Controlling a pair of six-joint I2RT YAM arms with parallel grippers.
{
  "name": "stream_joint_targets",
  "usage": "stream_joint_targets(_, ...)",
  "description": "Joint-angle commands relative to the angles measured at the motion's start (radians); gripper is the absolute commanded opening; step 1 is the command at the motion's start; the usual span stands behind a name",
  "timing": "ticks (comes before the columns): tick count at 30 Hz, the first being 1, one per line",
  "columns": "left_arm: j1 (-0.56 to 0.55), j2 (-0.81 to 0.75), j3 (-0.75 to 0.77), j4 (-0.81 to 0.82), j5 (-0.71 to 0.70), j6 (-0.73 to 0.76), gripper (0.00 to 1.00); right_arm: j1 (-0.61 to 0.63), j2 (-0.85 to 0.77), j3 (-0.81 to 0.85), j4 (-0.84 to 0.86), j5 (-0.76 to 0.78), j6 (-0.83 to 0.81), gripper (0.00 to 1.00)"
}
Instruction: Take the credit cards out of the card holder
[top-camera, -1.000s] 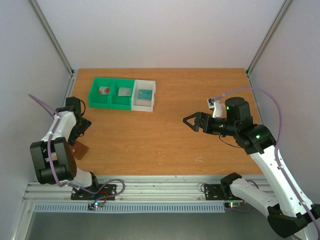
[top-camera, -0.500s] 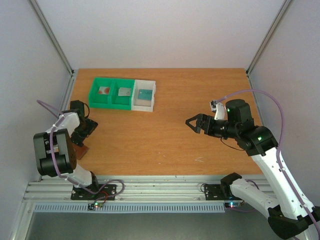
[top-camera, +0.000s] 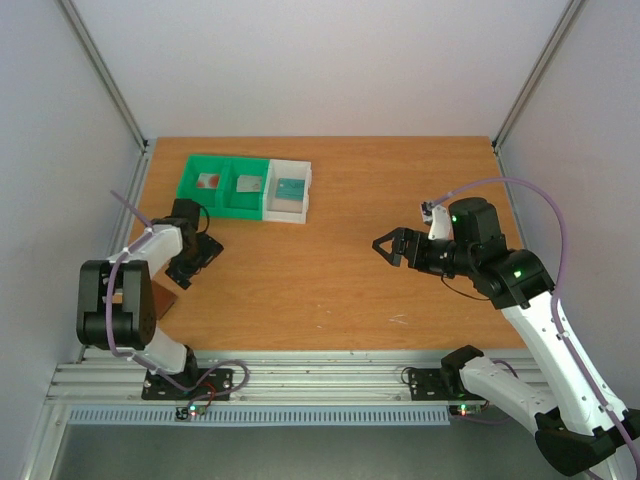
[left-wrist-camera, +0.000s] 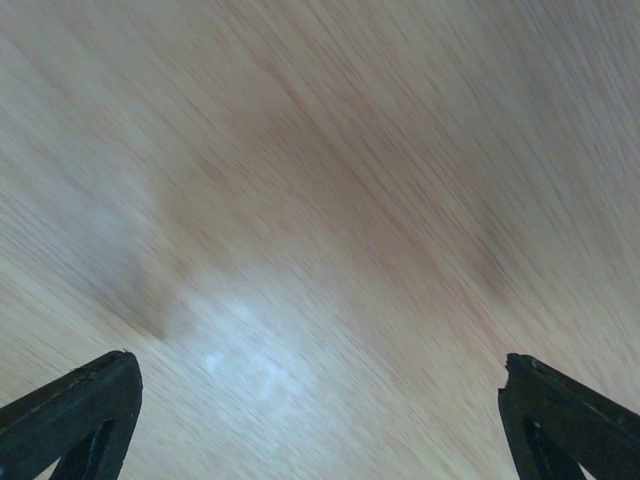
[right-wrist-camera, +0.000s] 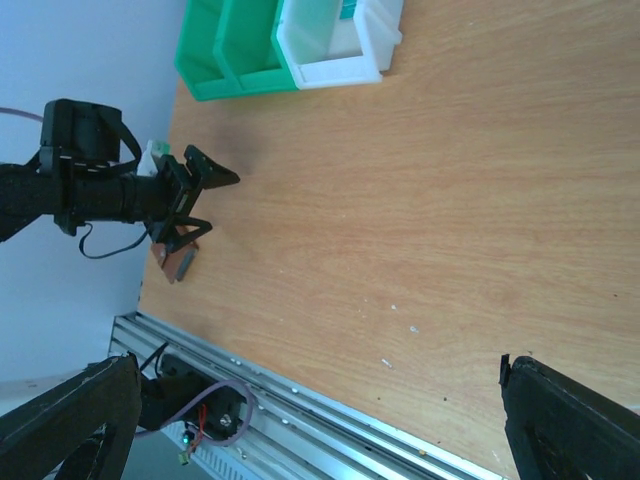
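Observation:
The brown card holder (top-camera: 163, 298) lies flat near the table's left front edge; it also shows in the right wrist view (right-wrist-camera: 176, 261). A white card with a red mark (top-camera: 208, 181) and a greyish card (top-camera: 247, 184) lie in the green bin, and a teal card (top-camera: 290, 187) lies in the white bin. My left gripper (top-camera: 200, 263) is open and empty, just right of and beyond the holder and not touching it. Its wrist view shows only blurred bare wood between the fingertips (left-wrist-camera: 80, 410). My right gripper (top-camera: 385, 247) is open and empty over the table's right half.
The two-compartment green bin (top-camera: 190, 190) and the adjoining white bin (top-camera: 304, 192) stand at the back left. The metal rail (top-camera: 300, 372) runs along the front edge. White walls close in both sides and the back.
My left gripper has swung from beside the card holder towards the right, leaving the holder on the table. The right gripper has barely shifted.

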Motion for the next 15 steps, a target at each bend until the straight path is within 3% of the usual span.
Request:
stream_joint_targets(1,-0.054,-0.044,0.034,-0.013,-0.037,-0.039,0.98,-0.006,-0.008,0.027,-0.023,0.019,-0.024,0.98)
stream_joint_targets(7,-0.020,-0.159,0.078,-0.188,-0.310,-0.054,0.99,-0.006,-0.010,0.046,-0.026,0.004,-0.034,0.99)
stream_joint_targets(15,0.215,-0.216,0.031,-0.227,-0.418,-0.096,0.99,-0.006,-0.012,0.077,-0.061,0.011,-0.055,0.99)
